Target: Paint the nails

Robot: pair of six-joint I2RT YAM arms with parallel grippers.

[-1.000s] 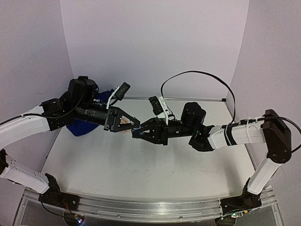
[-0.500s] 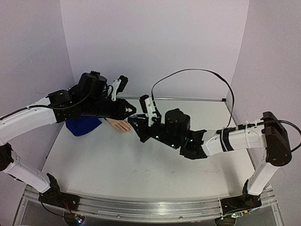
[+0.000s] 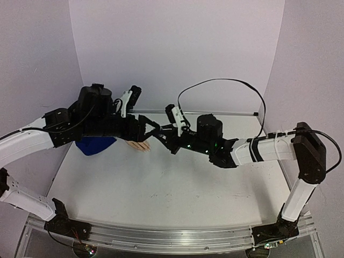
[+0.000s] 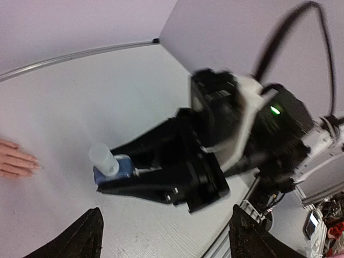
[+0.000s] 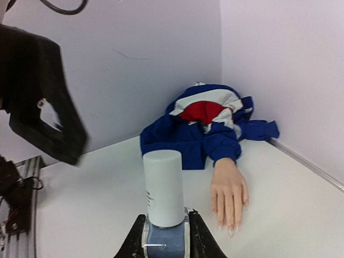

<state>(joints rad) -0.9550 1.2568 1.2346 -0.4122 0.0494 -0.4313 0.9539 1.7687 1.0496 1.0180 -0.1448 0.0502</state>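
Nearest us, the right gripper (image 5: 164, 242) is clamped on the blue base of a small bottle (image 5: 163, 185), and we see its white cap standing upright. The left gripper (image 4: 166, 236) faces it close by, fingers spread wide with nothing between them. Beyond the bottle, the mannequin hand (image 5: 230, 188) lies palm down on the table (image 5: 97, 204). The nails (image 5: 230, 230) point toward the bottle, apart from both grippers. Farthest back, the blue, red and white sleeve (image 5: 199, 123) bunches in the corner.
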